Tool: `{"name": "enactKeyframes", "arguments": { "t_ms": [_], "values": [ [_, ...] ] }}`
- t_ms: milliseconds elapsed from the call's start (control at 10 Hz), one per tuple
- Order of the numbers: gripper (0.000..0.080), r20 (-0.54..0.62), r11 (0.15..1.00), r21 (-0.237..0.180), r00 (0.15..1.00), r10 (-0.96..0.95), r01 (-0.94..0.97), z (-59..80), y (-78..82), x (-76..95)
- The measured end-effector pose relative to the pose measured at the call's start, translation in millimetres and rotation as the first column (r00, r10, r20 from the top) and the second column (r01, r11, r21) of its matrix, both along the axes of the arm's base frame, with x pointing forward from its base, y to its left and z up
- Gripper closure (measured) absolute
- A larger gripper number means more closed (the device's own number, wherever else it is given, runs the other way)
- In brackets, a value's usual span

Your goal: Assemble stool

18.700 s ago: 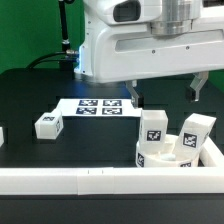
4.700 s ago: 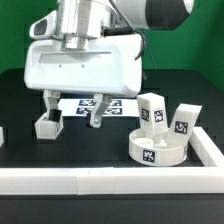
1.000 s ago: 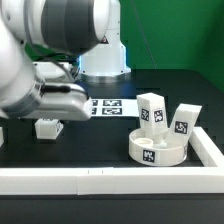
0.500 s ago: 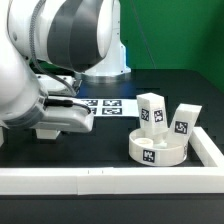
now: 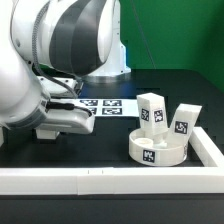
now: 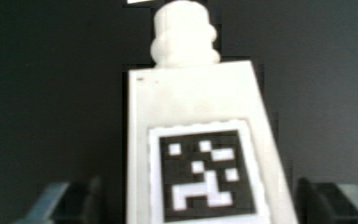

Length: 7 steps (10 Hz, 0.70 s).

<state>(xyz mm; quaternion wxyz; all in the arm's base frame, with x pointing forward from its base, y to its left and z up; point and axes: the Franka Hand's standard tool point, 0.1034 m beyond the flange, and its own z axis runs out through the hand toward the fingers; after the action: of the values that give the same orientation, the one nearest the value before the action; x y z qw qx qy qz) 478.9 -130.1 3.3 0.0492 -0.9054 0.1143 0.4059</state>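
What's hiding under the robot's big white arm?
One stool leg, mostly covered; only its end pokes out. The wrist view shows its tagged face between the end effector fingers. I cannot tell whether they touch it.

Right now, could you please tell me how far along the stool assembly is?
Seemingly done: the upright leg and the tilted leg stand at the seat disc; whether they sit in sockets is unclear. In hand: the open gripper straddles the third leg, not yet clamped. Left: grasping it, carrying it over and fitting it.
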Motion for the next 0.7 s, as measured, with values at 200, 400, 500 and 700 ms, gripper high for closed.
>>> {"name": "enactKeyframes", "arguments": {
  "t_ms": [200,400,500,700],
  "values": [
    [0.0465,0.001,1.0,0.0,1.0,-0.002,0.002,0.0,-1.3,-0.1],
    [0.0465,0.006,1.0,0.0,1.0,-0.002,0.002,3.6,-1.6,3.2],
    [0.0465,0.015,1.0,0.006,1.0,-0.004,0.004,13.8,1.1,8.6],
    [0.0465,0.018,0.999,-0.006,0.999,-0.041,0.041,51.0,17.7,20.7]
  ]
}}
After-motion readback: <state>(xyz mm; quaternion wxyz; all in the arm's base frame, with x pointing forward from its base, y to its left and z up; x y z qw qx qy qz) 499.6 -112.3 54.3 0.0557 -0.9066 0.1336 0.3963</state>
